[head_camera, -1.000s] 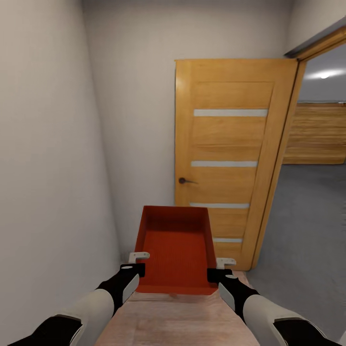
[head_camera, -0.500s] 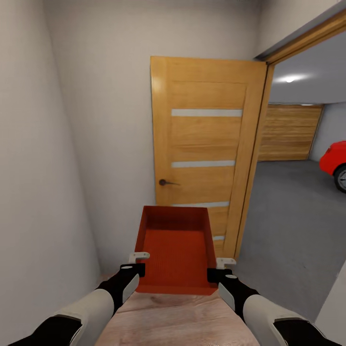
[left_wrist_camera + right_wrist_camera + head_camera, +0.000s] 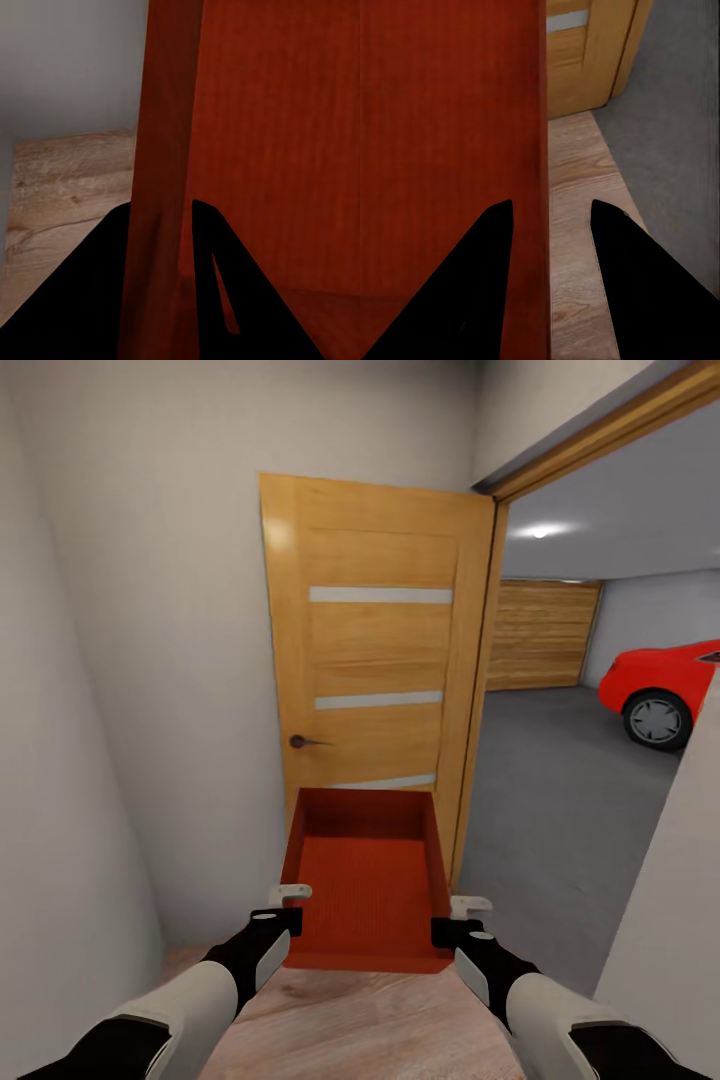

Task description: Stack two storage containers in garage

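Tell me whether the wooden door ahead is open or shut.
Open: the wooden door is swung against the wall, and the garage floor and red car show beyond.

No legible txt or labels anywhere.

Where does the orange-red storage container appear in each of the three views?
Head view: storage container sits low in the centre, between the left gripper and right gripper.
Left wrist view: its wall runs between the dark fingers.
Right wrist view: it shows beside the wooden door.
Shared landmark: the light wood-plank flooring.
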Robot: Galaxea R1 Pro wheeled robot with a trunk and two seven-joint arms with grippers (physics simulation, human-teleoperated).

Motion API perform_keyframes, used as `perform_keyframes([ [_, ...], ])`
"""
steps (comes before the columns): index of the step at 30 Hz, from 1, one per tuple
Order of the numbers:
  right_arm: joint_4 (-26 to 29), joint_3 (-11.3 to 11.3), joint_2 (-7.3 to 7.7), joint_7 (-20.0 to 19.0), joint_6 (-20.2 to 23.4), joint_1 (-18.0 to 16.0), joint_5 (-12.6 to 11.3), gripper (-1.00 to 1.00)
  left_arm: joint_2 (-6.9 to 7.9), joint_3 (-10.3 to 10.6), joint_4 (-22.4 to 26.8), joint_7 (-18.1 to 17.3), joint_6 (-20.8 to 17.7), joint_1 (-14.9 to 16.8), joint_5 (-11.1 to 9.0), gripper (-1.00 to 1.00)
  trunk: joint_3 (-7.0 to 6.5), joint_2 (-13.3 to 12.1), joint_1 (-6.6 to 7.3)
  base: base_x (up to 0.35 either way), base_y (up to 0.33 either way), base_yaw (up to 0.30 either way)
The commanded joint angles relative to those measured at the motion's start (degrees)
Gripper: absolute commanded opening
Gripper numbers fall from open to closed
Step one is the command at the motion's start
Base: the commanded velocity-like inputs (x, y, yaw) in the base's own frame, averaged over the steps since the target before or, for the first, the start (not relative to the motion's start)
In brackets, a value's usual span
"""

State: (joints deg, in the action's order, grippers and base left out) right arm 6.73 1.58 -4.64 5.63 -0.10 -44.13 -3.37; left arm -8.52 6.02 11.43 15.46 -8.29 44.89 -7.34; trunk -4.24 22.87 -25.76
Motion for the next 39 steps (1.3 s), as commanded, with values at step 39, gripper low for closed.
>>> perform_keyframes([
  [39,-0.2,0.2,-0.02,0.3,-0.3,0.0,-0.9,-1.0,0.26,-0.4,0.3,0.9,0.2,0.0,1.2,-1.0,0.02,0.1,-0.02,0.071,0.07,-0.224],
])
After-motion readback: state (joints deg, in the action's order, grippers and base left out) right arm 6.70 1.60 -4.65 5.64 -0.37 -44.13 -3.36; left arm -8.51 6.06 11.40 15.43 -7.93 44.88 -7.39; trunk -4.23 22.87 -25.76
